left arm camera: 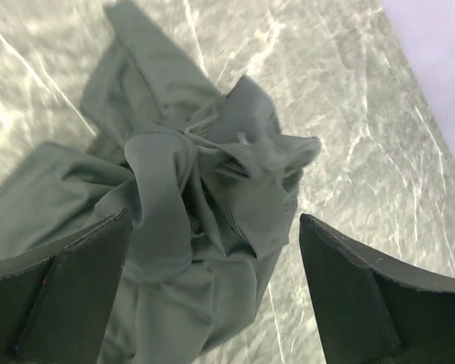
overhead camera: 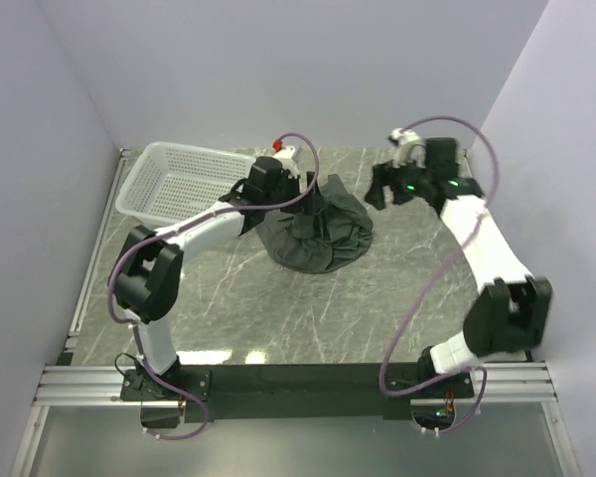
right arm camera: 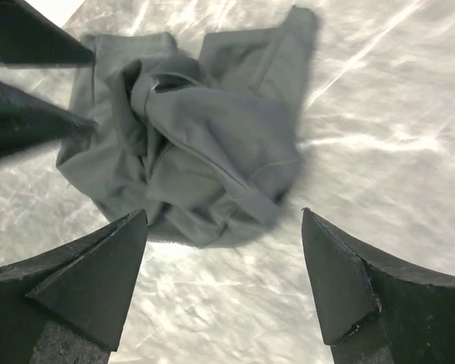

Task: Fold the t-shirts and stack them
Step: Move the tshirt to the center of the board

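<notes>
The dark grey-green t-shirt (overhead camera: 318, 237) lies crumpled in a heap on the marble table top. It also shows in the left wrist view (left arm camera: 189, 205) and the right wrist view (right arm camera: 197, 136). My left gripper (overhead camera: 308, 194) hovers over the heap's middle, toward its back, jaws wide open and empty (left arm camera: 212, 262), with cloth showing between the fingers below. My right gripper (overhead camera: 379, 189) is to the right of the heap, apart from it, open and empty (right arm camera: 224, 262), above bare table. The neck label is not visible.
A white plastic mesh basket (overhead camera: 154, 199) stands at the back left, next to the left arm's forearm. The left gripper's dark fingers (right arm camera: 30, 121) show at the top left of the right wrist view. Walls close in the table at the back and both sides.
</notes>
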### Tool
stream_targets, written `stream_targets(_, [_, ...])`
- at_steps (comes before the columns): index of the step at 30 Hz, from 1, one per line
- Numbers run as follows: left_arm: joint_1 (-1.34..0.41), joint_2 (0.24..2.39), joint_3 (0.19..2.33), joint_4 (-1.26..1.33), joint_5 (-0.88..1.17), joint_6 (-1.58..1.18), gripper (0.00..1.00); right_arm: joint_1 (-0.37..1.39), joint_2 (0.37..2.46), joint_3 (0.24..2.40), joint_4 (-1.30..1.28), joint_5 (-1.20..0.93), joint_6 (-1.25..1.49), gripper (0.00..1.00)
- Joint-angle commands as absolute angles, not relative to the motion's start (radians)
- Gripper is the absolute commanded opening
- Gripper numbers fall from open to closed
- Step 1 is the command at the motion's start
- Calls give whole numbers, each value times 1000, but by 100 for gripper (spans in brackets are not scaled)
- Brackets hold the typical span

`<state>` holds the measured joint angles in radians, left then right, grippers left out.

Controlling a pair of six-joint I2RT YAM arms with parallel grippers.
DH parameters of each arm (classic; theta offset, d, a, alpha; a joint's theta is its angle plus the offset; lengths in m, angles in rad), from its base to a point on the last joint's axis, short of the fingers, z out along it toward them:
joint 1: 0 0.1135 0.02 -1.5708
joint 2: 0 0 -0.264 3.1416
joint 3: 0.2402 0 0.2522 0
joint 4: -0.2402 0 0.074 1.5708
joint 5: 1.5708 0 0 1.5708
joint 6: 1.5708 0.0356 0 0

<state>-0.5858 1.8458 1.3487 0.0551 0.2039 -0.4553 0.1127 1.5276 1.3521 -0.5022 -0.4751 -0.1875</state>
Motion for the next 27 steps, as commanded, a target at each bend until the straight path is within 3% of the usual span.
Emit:
stream_targets(1, [-589, 1701, 1420, 32, 193, -341, 97, 8, 1324, 1238, -500, -657, -276, 89])
stream_targets(5, [-592, 1690, 1431, -29, 256, -223, 97, -122, 1145, 970, -357, -941, -293, 88])
stream_targets(12, [-643, 1828, 1616, -103, 410, -11, 94, -270, 885, 752, -180, -1071, -203, 92])
stream_targets(17, [-684, 1976, 1730, -208, 313, 210, 92, -389, 871, 710, -153, -1138, -173, 93])
stream_targets(27, [-690, 1924, 1589, -160, 177, 525, 91, -445, 985, 769, -256, -1193, -221, 90])
